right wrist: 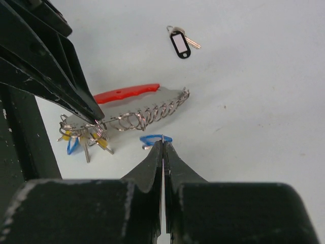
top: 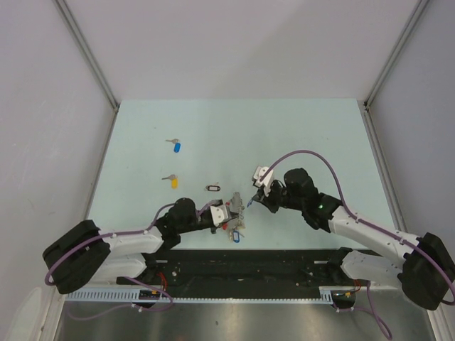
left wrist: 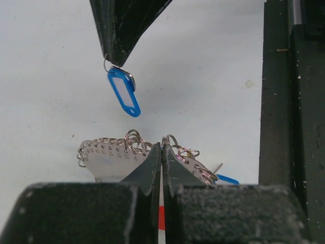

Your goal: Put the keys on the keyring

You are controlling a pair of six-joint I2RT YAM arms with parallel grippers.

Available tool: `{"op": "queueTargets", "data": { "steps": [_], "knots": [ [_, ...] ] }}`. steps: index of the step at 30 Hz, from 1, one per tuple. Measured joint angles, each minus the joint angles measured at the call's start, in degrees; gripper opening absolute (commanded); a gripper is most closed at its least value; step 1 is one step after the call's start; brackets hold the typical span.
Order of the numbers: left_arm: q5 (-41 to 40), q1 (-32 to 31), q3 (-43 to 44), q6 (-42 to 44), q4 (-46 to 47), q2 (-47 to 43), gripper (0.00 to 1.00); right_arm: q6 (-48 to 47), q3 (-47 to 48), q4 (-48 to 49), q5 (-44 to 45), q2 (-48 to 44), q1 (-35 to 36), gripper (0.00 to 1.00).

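Note:
The keyring, a silver plate with a row of small wire rings and a red arc, is held just above the table. My left gripper is shut on its ringed edge. Several blue and yellow keys hang from its end. My right gripper is shut on a blue-tagged key, which dangles just beyond the keyring without touching it. In the top view both grippers meet at the near middle, left and right.
A loose blue key and a yellow key lie on the pale green table to the far left. A small black-rimmed oval tag rests near the grippers. The black base rail runs along the near edge.

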Motion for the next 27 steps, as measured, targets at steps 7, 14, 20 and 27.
{"op": "queueTargets", "data": {
  "steps": [7, 14, 20, 27],
  "knots": [
    [5.64, 3.58, 0.31, 1.97, 0.09, 0.87, 0.00, -1.14, 0.00, 2.43, -4.07, 0.85, 0.00, 0.00],
    [7.61, 4.17, 0.44, 2.71, 0.72, 1.49, 0.00, -2.27, -0.02, 2.58, -7.08, 2.99, 0.83, 0.00],
    [7.23, 4.28, 0.44, 2.67, 2.58, 1.84, 0.01, -2.91, -0.02, 1.60, -7.91, 5.51, 2.10, 0.00],
    [6.56, 4.61, 0.15, 2.29, 5.40, 1.84, 0.00, -3.69, 0.04, 1.20, -9.49, 5.57, 2.62, 0.00]
  ]
}}
